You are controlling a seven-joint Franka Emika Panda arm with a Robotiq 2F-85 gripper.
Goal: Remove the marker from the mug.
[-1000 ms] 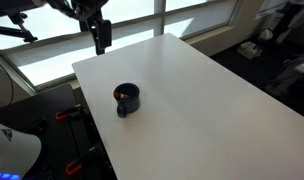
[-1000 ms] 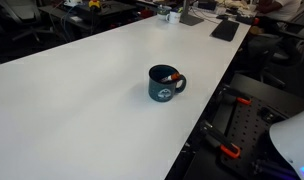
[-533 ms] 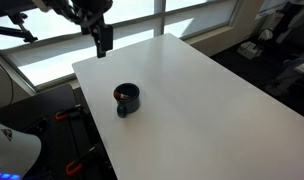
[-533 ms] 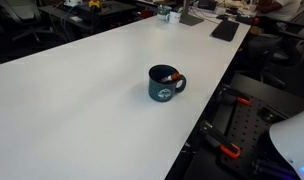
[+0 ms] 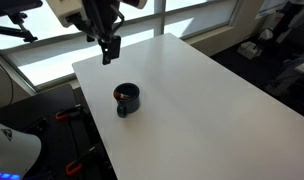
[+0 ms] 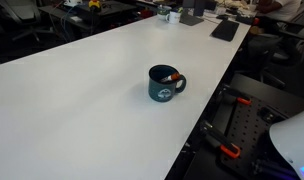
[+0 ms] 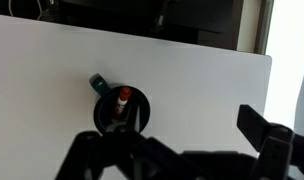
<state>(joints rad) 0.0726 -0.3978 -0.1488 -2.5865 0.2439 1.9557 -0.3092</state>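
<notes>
Pincer (image 5: 110,52) hovers high, wide open, holding nothing
Marker (image 7: 121,101) leans inside mug (image 7: 138,106), red end up, looks grabbable; handle at 10 o'clock.

Nothing here that we can actually read. The closest we get is a small pale mark on the side of the mug (image 6: 164,85), which sits lower than the gripper (image 5: 109,55) and apart from it. The mark is too small and blurry for us to make out any letters or a brand. It only faces the camera in that one exterior view, so we get no better look at it anywhere else.
</notes>
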